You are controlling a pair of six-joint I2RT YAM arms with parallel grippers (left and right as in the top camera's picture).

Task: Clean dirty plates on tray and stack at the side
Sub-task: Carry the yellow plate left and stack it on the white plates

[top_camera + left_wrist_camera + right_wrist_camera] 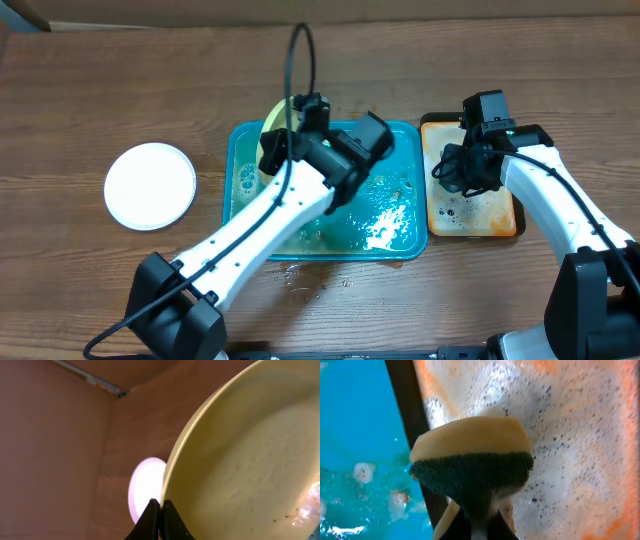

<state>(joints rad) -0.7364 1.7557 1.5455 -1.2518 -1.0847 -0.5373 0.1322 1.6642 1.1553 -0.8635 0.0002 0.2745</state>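
1. My left tool [159,509]: clamped on rim of yellow-green plate [240,460], held tilted over teal tray [400,242]
2. My right tool [479,522]: clamped on sponge [470,455], over orange tray [580,435]
3. White plate [150,185]: flat on desk [80,100], left of teal tray

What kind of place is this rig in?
Probably a lab bench staged as a dishwashing station, not a real kitchen: a wooden table, a foamy blue tray, a soapy sponge and a yellow plate; no sink in view.
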